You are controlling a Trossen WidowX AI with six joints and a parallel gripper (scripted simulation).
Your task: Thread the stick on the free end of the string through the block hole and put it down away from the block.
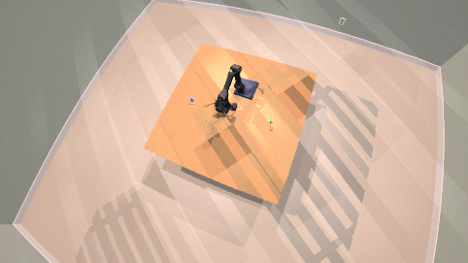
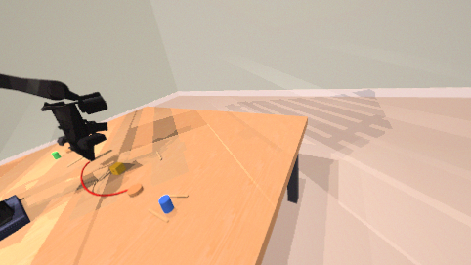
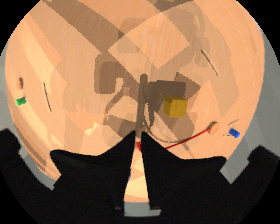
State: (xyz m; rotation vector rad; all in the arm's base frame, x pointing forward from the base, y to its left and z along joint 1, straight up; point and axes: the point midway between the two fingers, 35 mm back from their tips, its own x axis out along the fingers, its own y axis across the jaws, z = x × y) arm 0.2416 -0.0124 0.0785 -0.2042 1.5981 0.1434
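The black six-joint arm (image 2: 34,87) reaches out level from its dark blue base plate (image 1: 252,84), then bends at the wrist so the black parallel-jaw pincer (image 2: 90,154) points down, tilted, above the orange wooden tabletop (image 2: 235,175). Its jaws stand nearly together, clamped on the thin wooden stick (image 3: 141,117), which pokes out beyond the fingertips.

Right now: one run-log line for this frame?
phase: stick carried to block | gripper: shut on stick, above table | string: slack, to button | block: on table, not threaded
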